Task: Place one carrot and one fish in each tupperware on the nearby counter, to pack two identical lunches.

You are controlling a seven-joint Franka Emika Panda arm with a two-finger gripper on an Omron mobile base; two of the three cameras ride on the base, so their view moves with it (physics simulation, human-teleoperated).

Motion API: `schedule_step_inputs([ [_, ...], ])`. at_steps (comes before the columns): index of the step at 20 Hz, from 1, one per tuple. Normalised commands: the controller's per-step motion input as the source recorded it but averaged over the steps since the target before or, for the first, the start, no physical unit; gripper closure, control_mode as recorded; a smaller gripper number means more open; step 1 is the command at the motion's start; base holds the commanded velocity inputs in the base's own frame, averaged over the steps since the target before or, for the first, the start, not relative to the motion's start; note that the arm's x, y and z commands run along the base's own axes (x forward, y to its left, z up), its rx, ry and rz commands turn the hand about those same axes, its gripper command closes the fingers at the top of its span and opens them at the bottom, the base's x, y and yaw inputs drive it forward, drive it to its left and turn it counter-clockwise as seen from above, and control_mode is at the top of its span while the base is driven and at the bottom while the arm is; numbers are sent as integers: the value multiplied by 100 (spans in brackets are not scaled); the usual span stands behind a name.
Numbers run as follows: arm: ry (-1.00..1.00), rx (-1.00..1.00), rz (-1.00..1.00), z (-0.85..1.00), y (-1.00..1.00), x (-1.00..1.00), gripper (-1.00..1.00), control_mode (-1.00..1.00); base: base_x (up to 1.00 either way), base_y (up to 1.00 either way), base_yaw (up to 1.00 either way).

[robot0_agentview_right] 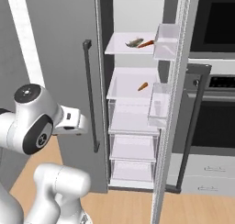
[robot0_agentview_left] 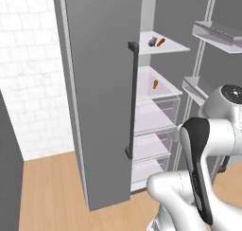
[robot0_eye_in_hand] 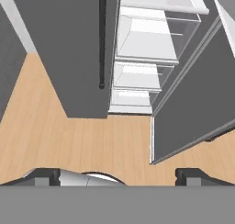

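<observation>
Two carrots [robot0_agentview_right: 146,44] [robot0_agentview_right: 142,86] sit near open fridge shelf [robot0_agentview_right: 131,50] edges.

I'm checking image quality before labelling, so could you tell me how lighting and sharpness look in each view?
Left base view: flat, even light, small orange tapered carrot slightly soft. Right base view: no glare, faint shading inside the open grey fridge. Hand view: sharp, orange-brown plank floor evenly lit.

The top shelf [robot0_agentview_right: 124,48] carries a fish [robot0_agentview_right: 133,43] and a carrot [robot0_agentview_right: 146,44], just beside each other. The shelf below [robot0_agentview_right: 121,90] carries a second carrot [robot0_agentview_right: 142,86] alone.
</observation>
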Motion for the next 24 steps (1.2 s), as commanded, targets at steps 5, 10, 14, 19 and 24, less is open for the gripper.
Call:
schedule_step_inputs([
  [5,0,0,0,0,0,0,-100,100,40,-11,-4],
  [10,0,0,0,0,0,0,-100,100,30,-41,0],
  [14,0,0,0,0,0,0,-100,100,17,-44,0],
  [19,0,0,0,0,0,0,-100,100,46,-8,0],
  [24,0,0,0,0,0,0,-100,100,74,-1,0],
])
